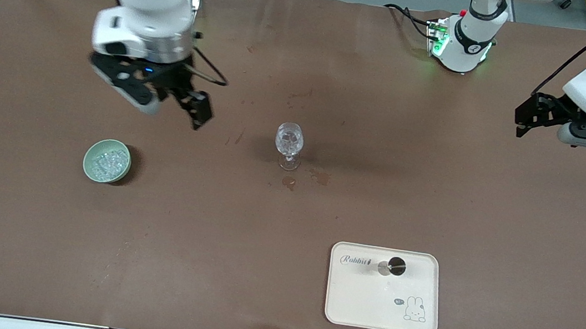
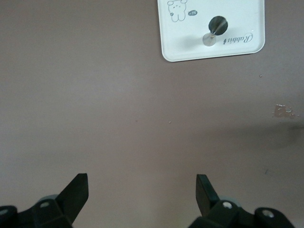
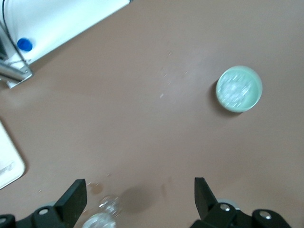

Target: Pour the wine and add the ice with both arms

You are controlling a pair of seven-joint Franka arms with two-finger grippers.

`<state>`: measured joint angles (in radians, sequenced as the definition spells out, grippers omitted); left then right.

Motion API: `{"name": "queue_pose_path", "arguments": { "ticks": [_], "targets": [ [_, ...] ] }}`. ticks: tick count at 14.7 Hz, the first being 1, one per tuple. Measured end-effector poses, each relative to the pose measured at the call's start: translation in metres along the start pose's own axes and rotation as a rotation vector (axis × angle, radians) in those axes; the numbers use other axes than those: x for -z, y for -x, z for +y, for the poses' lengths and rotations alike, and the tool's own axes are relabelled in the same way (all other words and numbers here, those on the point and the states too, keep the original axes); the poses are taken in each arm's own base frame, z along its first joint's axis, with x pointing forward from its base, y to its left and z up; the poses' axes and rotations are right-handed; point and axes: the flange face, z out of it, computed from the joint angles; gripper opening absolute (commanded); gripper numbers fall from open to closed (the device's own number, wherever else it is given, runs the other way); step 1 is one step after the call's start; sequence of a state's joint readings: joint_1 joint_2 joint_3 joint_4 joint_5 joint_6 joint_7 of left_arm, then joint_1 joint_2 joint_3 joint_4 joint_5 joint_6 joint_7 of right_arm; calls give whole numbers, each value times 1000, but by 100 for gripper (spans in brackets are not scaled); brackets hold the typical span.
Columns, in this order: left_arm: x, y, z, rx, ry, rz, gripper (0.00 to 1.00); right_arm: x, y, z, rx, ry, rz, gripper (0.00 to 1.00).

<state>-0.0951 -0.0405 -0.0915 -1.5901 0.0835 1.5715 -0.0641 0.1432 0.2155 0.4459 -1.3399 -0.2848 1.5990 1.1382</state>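
Front view: our right end effector (image 1: 175, 100) hangs spread, empty, between the ice (image 1: 107, 162) bowl (image 1: 89, 168) and glass (image 1: 289, 140); left end effector (image 1: 534, 113) moves, spread wide, over bare desk (image 1: 279, 274).

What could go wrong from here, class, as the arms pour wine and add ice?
1. The glass is tall on a narrow foot; a claw's nudge could tip it.
2. The ice chunks are small and glassy, so they may slip from the open right claw.
3. Stains beside the glass suggest pouring may spill.
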Motion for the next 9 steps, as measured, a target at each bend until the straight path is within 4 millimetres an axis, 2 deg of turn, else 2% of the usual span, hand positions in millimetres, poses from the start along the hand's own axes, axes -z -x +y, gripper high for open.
{"name": "queue_pose_path", "arguments": {
  "ticks": [3, 7, 9],
  "targets": [
    [-1, 1, -14, 26, 0, -5, 100, 7, -49, 50, 75, 30, -15, 100],
    [2, 1, -13, 19, 0, 1, 100, 7, -105, 113, 170, 15, -83, 100],
    [2, 1, -13, 19, 0, 2, 100, 10, -126, 148, 231, 25, -107, 100]
  ]
}}
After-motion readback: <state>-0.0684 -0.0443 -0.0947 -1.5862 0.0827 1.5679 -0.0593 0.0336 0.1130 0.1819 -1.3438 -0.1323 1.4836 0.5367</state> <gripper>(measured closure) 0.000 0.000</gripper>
